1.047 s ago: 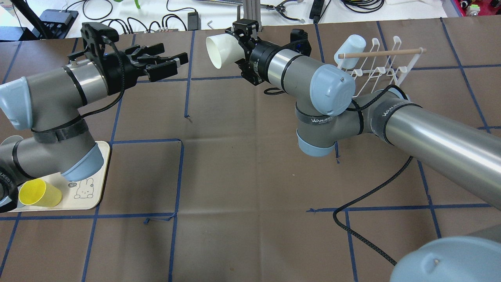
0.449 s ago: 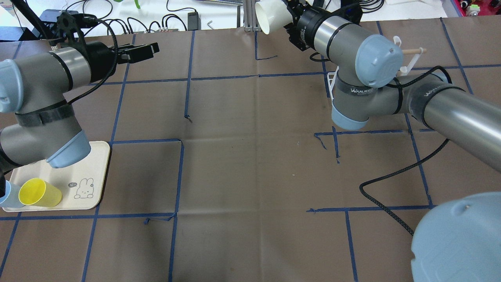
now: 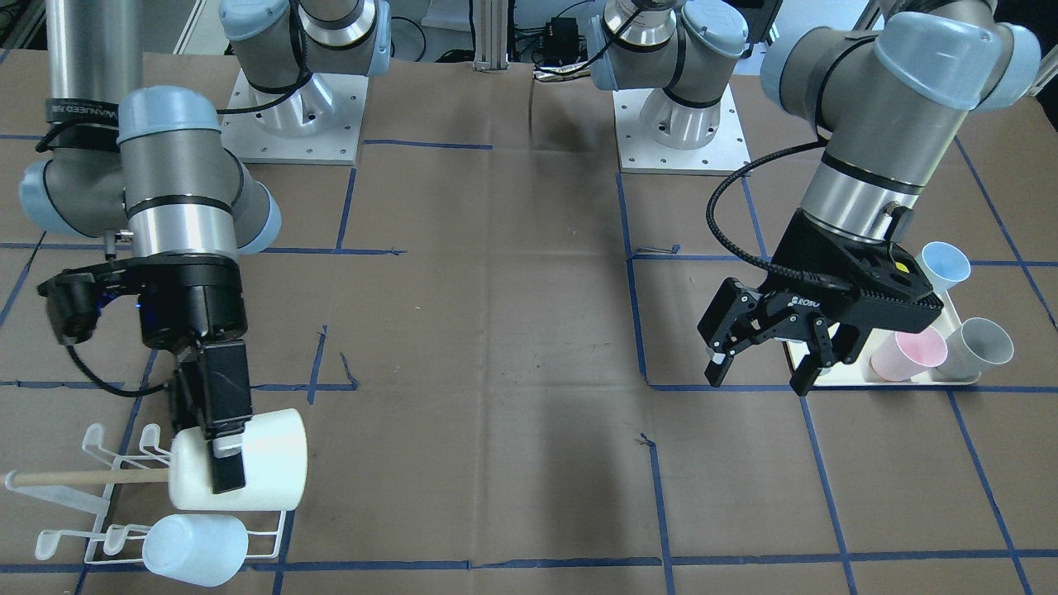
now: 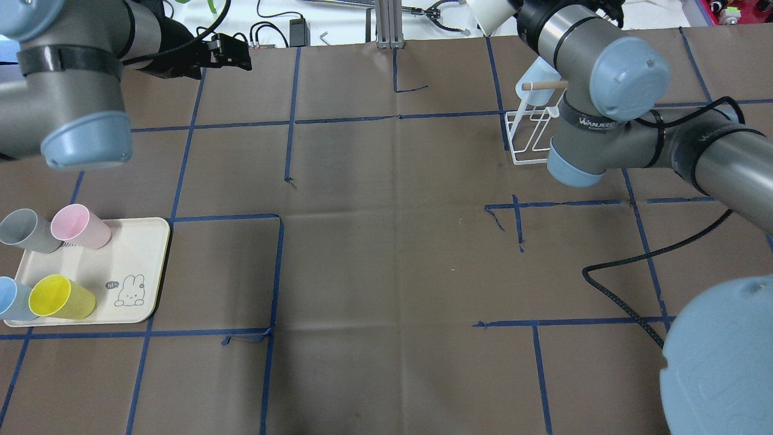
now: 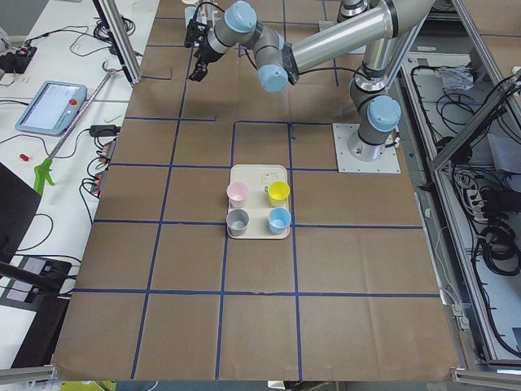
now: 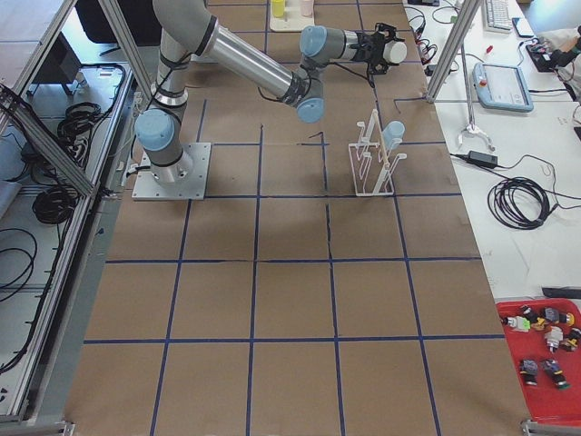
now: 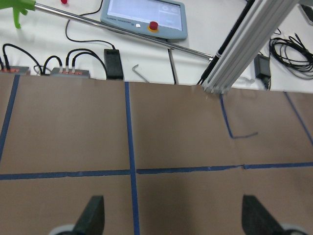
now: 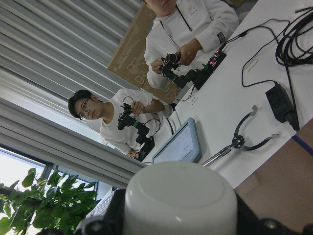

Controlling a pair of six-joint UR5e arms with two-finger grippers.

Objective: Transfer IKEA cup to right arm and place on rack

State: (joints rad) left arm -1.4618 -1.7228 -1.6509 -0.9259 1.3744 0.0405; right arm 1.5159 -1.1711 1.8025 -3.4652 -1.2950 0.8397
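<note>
My right gripper (image 3: 226, 464) is shut on a white IKEA cup (image 3: 266, 472), held on its side high up, to the left of the white wire rack (image 3: 99, 541). In the overhead view the cup (image 4: 492, 13) is at the far edge, beyond the rack (image 4: 530, 139). The right wrist view shows the cup's base (image 8: 181, 198) between the fingers. A pale blue cup (image 3: 194, 549) hangs on the rack below its wooden dowel (image 3: 78, 478). My left gripper (image 3: 756, 364) is open and empty, raised over the table's far left (image 4: 232, 51); its fingertips (image 7: 93, 218) stand wide apart.
A cream tray with a rabbit drawing (image 4: 145, 266) at the near left holds grey (image 4: 24, 229), pink (image 4: 78, 225), yellow (image 4: 60, 297) and blue (image 4: 9, 299) cups. A black cable (image 4: 628, 290) trails from the right arm. Operators sit beyond the far edge (image 8: 186, 29).
My right arm has swung the white cup right and toward the far edge, closer to the rack. My left arm has drawn back left, uncovering more cups on the tray.
</note>
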